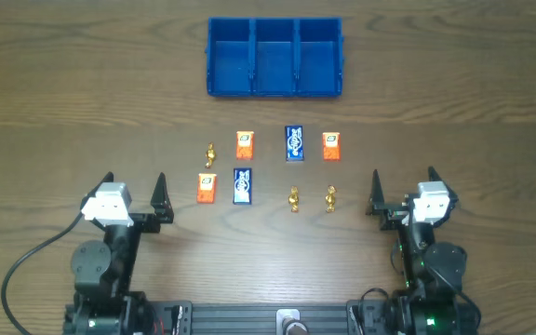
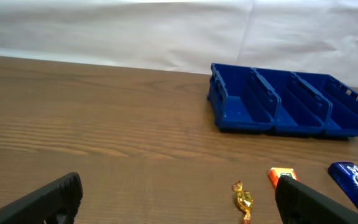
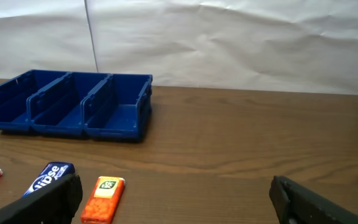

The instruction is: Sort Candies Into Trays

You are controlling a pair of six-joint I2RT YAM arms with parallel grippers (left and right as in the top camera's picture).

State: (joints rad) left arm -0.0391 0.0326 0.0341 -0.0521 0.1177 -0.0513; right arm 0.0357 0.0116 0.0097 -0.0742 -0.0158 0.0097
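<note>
Candies (image 1: 294, 143) between left tool (image 1: 134, 180) and right tool (image 1: 404, 175), both spread wide, empty, blue tray (image 1: 275, 90) beyond

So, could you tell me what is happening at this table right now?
Nothing is being handled at this moment. The left arm and the right arm sit near their bases, jaws open and empty. Three orange flat candy packs, two blue wrapped bars and three gold-wrapped sweets lie in two loose rows on the wooden table, between the arms and the blue plastic three-compartment tray. All three compartments are empty, so sorting has not begun.
</note>
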